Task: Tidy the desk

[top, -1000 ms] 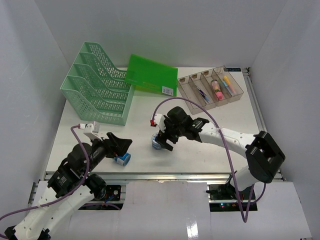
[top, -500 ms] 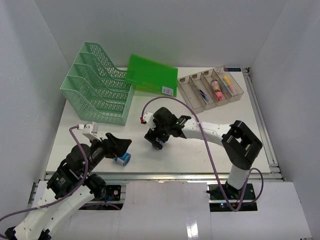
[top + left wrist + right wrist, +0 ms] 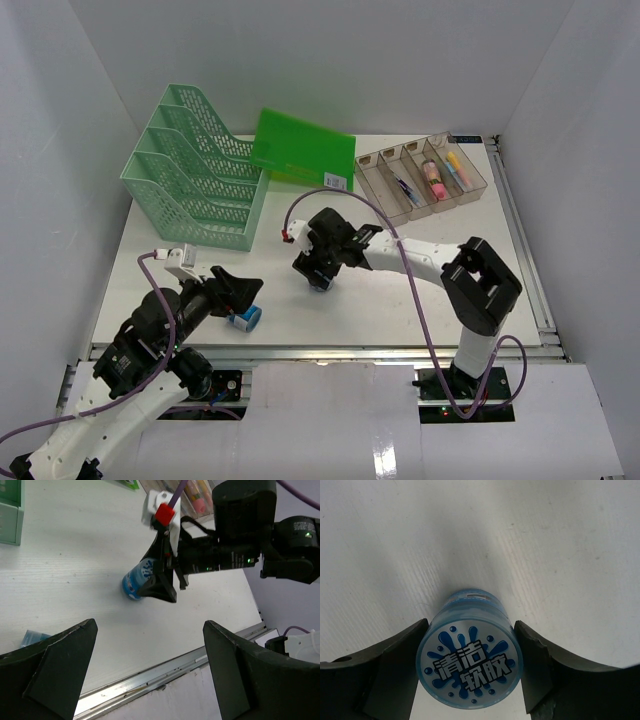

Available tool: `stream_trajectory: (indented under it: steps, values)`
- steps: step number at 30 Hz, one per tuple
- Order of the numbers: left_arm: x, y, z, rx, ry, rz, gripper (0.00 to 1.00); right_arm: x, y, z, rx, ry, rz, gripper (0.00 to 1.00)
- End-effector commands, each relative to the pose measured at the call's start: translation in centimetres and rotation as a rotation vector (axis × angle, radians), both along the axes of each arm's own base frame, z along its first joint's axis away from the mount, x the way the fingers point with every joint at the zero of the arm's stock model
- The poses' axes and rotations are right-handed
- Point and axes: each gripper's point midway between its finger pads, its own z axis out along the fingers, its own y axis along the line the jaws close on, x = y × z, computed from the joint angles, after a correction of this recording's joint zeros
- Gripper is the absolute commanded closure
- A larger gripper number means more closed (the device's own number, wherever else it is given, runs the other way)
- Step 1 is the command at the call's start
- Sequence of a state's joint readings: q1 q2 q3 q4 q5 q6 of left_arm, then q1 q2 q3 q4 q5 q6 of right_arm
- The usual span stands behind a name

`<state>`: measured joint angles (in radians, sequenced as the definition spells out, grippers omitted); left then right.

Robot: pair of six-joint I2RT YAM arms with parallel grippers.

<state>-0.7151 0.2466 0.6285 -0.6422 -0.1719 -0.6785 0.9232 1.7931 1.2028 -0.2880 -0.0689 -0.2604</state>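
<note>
The desk is a white tabletop with metal rail edges. My right gripper is near the desk's middle, shut on a small blue jar with a printed splash label. In the right wrist view the jar sits between both fingers, its lid facing the camera, over the white desk. The left wrist view shows the jar low against the desk in the right gripper's fingers. My left gripper is open and empty at the near left, beside a small blue-capped item.
A mint-green mesh file rack stands at the back left. A green folder lies behind the middle. A clear compartmented tray with pens sits at the back right. The front metal rail runs under my left gripper.
My right arm has swung its elbow inward and the gripper with the blue jar has shifted slightly left and back. The left arm has not moved.
</note>
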Motion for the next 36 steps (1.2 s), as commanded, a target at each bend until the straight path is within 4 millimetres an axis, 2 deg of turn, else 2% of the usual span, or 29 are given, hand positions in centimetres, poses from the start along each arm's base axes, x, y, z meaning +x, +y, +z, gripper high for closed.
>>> stream_trajectory:
  steps: [1, 3, 5, 6, 7, 8, 10, 11, 12, 14, 16, 19, 24, 29, 31, 33, 36]
  values:
    - [0.1, -0.1, 0.2, -0.006, -0.012, -0.004, 0.02, 7.9, -1.7, 9.9, 0.212, -0.136, -0.111, 0.92]
    - [0.1, -0.1, 0.2, -0.005, -0.013, -0.006, 0.02, 11.9, -3.9, 13.0, 0.277, -0.175, -0.187, 0.92]
    - [0.1, -0.2, 0.1, -0.002, -0.010, -0.006, 0.02, 16.9, -6.5, 16.1, 0.316, -0.248, -0.297, 0.92]
    - [0.2, -0.2, 0.1, -0.001, -0.011, -0.006, 0.02, 18.8, -7.7, 16.8, 0.320, -0.274, -0.340, 0.92]
    - [0.2, -0.2, 0.1, -0.001, -0.010, -0.007, 0.02, 20.5, -8.9, 16.5, 0.306, -0.285, -0.384, 0.92]
    - [0.2, -0.2, 0.1, 0.000, -0.009, -0.006, 0.02, 22.3, -9.6, 18.0, 0.319, -0.328, -0.420, 0.92]
    - [0.2, -0.3, 0.0, 0.004, -0.007, -0.008, 0.02, 26.2, -11.9, 18.0, 0.305, -0.374, -0.512, 0.92]
    - [0.3, -0.3, 0.0, 0.005, -0.005, -0.006, 0.02, 27.5, -12.4, 19.4, 0.326, -0.404, -0.543, 0.92]
    - [0.3, -0.3, 0.0, 0.005, -0.004, -0.007, 0.02, 28.7, -12.8, 19.9, 0.340, -0.418, -0.566, 0.92]
    - [0.3, -0.3, -0.1, 0.007, -0.003, -0.008, 0.02, 30.6, -13.6, 18.1, 0.333, -0.396, -0.602, 0.92]
    - [0.3, -0.4, -0.1, 0.009, -0.001, -0.009, 0.02, 33.3, -14.3, 17.3, 0.346, -0.394, -0.637, 0.92]
    - [0.3, -0.5, -0.2, 0.013, 0.002, -0.014, 0.02, 34.7, -14.7, 15.5, 0.357, -0.376, -0.654, 0.92]
    - [0.4, -0.6, -0.4, 0.020, 0.006, -0.018, 0.02, 35.7, -15.1, 13.0, 0.360, -0.343, -0.673, 0.92]
    - [0.4, -0.7, -0.5, 0.022, 0.009, -0.021, 0.02, 35.7, -15.9, 9.8, 0.320, -0.314, -0.689, 0.83]
    - [0.4, -0.7, -0.5, 0.023, 0.011, -0.023, 0.02, 35.2, -16.0, 8.7, 0.308, -0.290, -0.684, 0.68]
    - [0.4, -0.7, -0.5, 0.023, 0.011, -0.023, 0.02, 34.7, -15.8, 7.9, 0.302, -0.265, -0.669, 0.48]
    - [0.4, -0.8, -0.6, 0.028, 0.014, -0.023, 0.02, 33.9, -15.5, 7.8, 0.303, -0.248, -0.644, 0.17]
